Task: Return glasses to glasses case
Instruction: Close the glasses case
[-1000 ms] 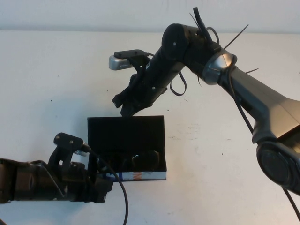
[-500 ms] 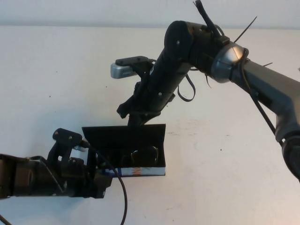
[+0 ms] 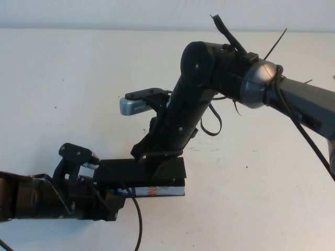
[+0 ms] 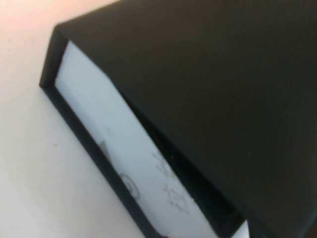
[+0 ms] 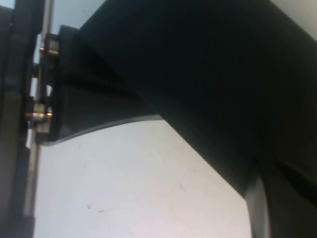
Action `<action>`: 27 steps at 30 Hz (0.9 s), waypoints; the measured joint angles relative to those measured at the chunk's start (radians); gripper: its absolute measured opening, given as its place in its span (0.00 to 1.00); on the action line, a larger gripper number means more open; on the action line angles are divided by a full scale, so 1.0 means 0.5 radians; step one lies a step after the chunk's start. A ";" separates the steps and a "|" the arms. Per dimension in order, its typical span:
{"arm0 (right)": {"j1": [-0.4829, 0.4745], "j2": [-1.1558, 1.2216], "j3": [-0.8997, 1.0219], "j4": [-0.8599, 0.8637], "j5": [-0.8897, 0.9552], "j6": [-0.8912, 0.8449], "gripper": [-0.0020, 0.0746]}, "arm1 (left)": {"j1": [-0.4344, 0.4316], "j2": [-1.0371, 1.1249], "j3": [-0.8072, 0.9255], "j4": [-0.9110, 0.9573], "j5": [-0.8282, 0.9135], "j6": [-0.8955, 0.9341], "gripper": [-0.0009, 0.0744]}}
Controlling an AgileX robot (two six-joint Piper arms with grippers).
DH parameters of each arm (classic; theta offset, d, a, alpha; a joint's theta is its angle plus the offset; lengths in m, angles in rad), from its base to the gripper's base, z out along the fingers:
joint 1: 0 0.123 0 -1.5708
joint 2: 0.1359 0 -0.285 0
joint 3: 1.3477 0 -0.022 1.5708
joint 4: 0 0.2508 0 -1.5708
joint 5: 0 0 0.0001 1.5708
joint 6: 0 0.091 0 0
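Right now my right gripper [image 3: 159, 166] sits on top of the flap lid [image 3: 141, 170] of the glasses case [image 3: 157, 191], pressing it down toward flat; I cannot tell how its jaws stand, since the wrist body covers them from above and the right wrist view only gives black lid surface against white table [image 3: 251, 172] and some gripper parts at the left. My left gripper [image 3: 116, 201] is low at the case's left front corner, just beside or touching it. I cannot tell its jaws either: the left wrist view is filled by the case's white left end and the black lid over it, with no fingers in shot.

Step in hand, as I judge it: closing the lid. To do it well I'd keep the right push straight down near the lid's front lip so it seats over the white edge evenly, and let the left arm brace the box so it doesn't skid.

The glasses aren't visible in any view; presumably inside the case under the lid, not confirmable. A dark gap shows under the lid's left edge in the left wrist view, so it looks not fully seated.
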 joint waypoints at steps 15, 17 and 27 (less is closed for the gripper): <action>0.000 0.057 0.082 0.007 -0.013 -0.004 0.01 | 0.000 0.000 0.000 0.000 0.004 -0.019 0.01; 0.000 0.051 0.082 0.003 -0.013 -0.004 0.01 | 0.000 -0.009 0.000 0.026 0.004 -0.058 0.01; 0.000 -0.227 0.079 -0.133 -0.013 -0.004 0.01 | 0.000 -0.382 0.000 0.325 -0.030 -0.420 0.01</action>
